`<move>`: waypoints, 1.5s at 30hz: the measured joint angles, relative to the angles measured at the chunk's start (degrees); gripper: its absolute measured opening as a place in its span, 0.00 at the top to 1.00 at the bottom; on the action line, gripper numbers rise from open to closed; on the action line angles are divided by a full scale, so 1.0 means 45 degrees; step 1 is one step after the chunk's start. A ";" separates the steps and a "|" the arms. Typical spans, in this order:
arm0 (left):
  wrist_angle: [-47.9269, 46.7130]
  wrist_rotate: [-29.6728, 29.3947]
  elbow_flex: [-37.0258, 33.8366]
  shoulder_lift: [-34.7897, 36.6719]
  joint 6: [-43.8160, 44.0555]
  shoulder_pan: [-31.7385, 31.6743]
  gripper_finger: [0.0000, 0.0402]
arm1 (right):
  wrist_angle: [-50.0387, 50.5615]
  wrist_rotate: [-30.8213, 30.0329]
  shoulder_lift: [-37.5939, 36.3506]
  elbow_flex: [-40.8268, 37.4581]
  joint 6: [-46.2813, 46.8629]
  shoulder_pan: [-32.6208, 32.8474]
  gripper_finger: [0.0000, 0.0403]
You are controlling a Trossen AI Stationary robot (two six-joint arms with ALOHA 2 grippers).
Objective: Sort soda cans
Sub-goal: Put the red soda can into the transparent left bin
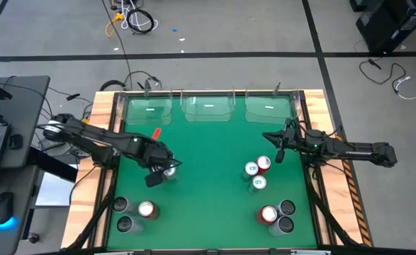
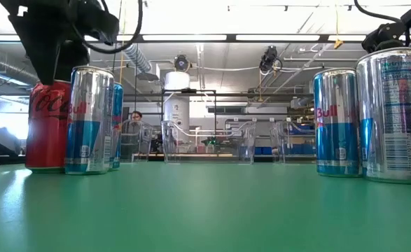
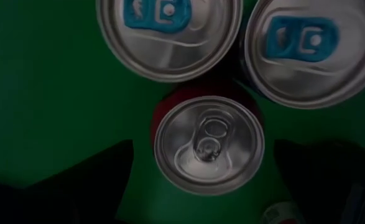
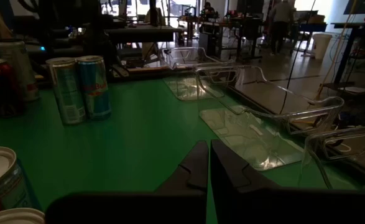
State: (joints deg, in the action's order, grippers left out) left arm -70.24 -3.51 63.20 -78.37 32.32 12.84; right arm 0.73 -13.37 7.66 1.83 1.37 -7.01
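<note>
Above the left half of the green surface (image 1: 208, 198): left jaws (image 1: 159, 170) spread wide, one dark finger on either side of a red cylindrical metal can with a plain silvery top (image 3: 208, 144), a strip of green showing between each finger and the can. Holding nothing. Touching that can, two blue-and-silver metal cans with blue pull tabs (image 3: 168, 34) (image 3: 309, 50).

Seen level across the surface, black "Coca-Cola" script on the red can's side; "Bull" in red on the blue-and-silver can just beside it. Farther right in the same view, another blue-and-silver can lettered "Red Bull" (image 2: 337, 122), and next to it a silver can (image 2: 394, 115) turned to show a panel of fine print too small to read.

Right jaws (image 1: 281, 147) pressed together, gripping nothing, hanging near the right edge of the surface, short of the row of three clear plastic bins (image 1: 209, 108) along the far edge.

From overhead, just in front of the right jaws, a cluster of three cans (image 1: 257, 171), one red and two with blue tabs. Nearer the front right corner, one red can with two dark grey cans (image 1: 278, 216). At the front left corner, three more cans (image 1: 131, 212). All upright on the surface, none in the bins.
</note>
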 joint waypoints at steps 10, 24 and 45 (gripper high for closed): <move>0.0000 0.0051 0.0000 -0.1164 -0.0462 -0.0019 0.02 | 0.0000 -0.0001 0.0000 0.0000 0.0000 0.0000 0.98; -0.0853 0.0422 0.0000 -0.1759 -0.0479 -0.0015 0.22 | -0.0004 -0.0003 0.0000 0.0000 0.0000 0.0004 0.98; -0.1291 0.0942 -0.0010 -0.1511 -0.0822 0.0002 0.46 | 0.0000 -0.0003 0.0000 0.0000 0.0000 0.0005 0.98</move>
State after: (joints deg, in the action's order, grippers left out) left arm -76.05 0.73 63.16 -85.17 28.62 12.85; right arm 0.73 -13.39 7.66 1.83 1.37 -6.98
